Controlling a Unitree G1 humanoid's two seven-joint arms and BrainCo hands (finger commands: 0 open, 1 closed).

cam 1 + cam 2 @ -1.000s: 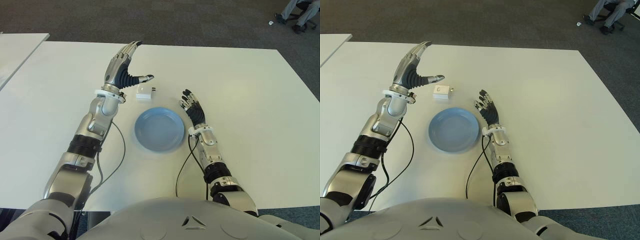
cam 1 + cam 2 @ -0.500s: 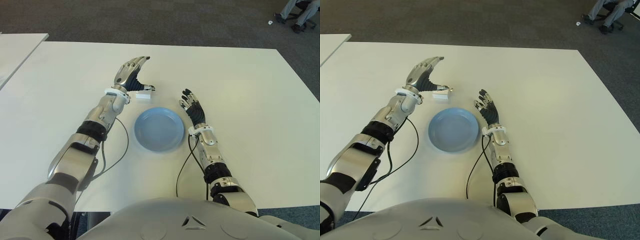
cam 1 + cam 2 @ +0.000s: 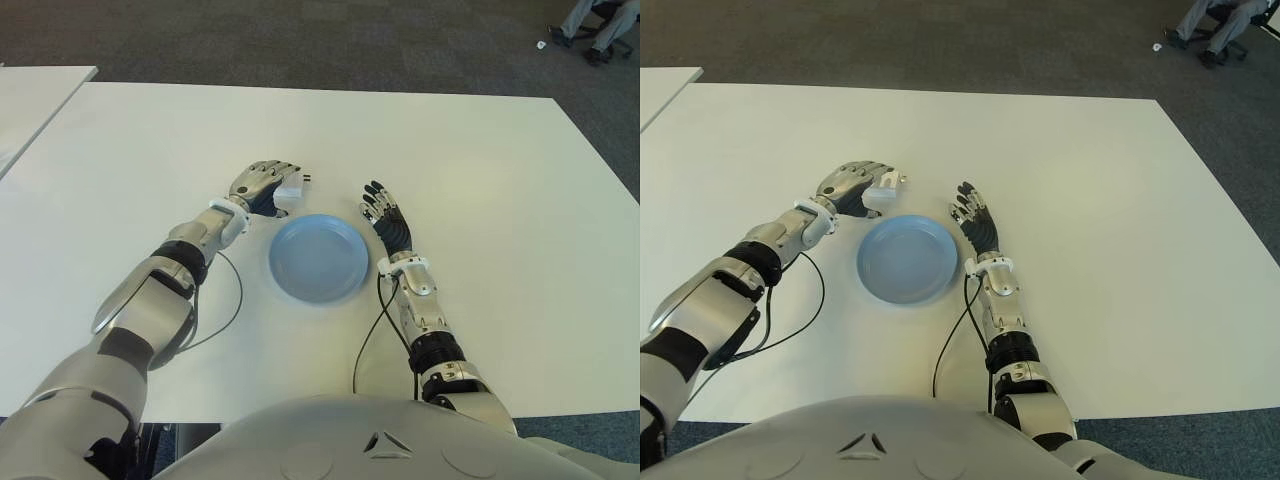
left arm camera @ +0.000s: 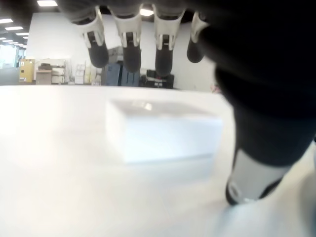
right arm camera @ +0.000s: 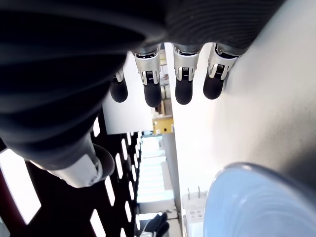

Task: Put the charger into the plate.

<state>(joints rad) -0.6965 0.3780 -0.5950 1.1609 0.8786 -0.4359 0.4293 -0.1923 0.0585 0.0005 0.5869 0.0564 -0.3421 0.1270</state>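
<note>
A small white charger (image 3: 291, 187) lies on the white table (image 3: 480, 170) just beyond the left rim of a blue plate (image 3: 318, 258); its prongs point right. My left hand (image 3: 266, 186) is low over the charger's left side. In the left wrist view the fingers (image 4: 129, 47) hang spread beyond the charger (image 4: 163, 131) and the thumb (image 4: 249, 163) stands beside it, none closed on it. My right hand (image 3: 385, 212) shows open just right of the plate, fingers straight. The right wrist view shows the plate's rim (image 5: 256, 197) and the charger (image 5: 193, 212) beyond it.
A cable (image 3: 225, 300) loops from the left wrist and another cable (image 3: 365, 340) runs from the right wrist to the near edge. A second white table (image 3: 40, 90) stands at the far left. A person's legs (image 3: 600, 20) show on the carpet, top right.
My left hand has come down from a raised position and now sits low over the charger with fingers spread, not closed on it. The charger, plate and right hand have not moved.
</note>
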